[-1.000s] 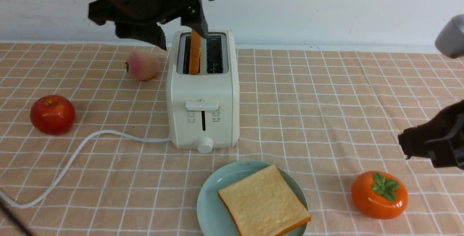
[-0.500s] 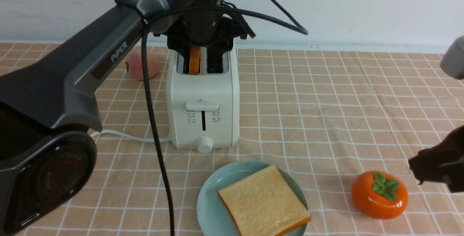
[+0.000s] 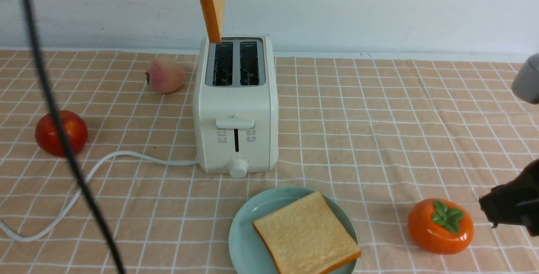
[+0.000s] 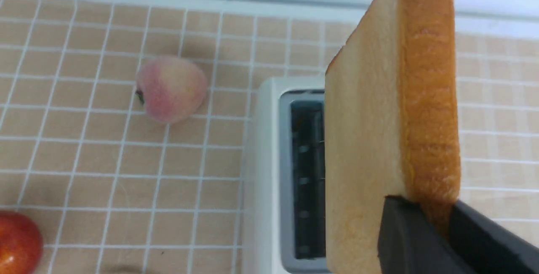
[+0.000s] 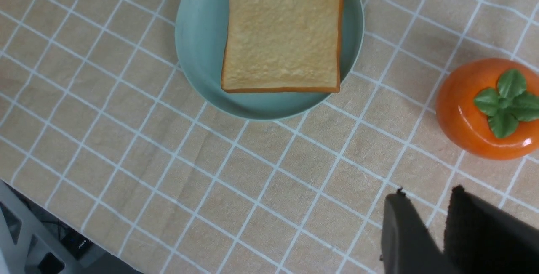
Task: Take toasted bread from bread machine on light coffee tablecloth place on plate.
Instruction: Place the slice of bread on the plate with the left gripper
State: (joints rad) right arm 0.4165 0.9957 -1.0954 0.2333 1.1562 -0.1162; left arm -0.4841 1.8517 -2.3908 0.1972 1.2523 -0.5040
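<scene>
The tablecloth (image 3: 379,118) is tan-peach with thin white grid lines. The toaster (image 3: 236,110) is cream-white, the plate (image 3: 244,227) pale mint. Both toast slices (image 3: 306,234) (image 3: 212,0) show golden faces and orange-brown crust. At lower right, an orange persimmon (image 3: 440,225) has green leaves.

Our left claw (image 4: 438,227) pinches a slice of toasted bread (image 4: 379,139) by its orange-brown crust edge, the two dark fingers (image 4: 404,240) closed on either side of it. The slice hangs over the bread machine (image 4: 269,173), hiding part of it; we can see one open slot. On the light coffee tablecloth (image 4: 84,152), a pink peach (image 4: 170,89) lies near the machine, and a red apple (image 4: 17,242) shows at the frame's corner.
</scene>
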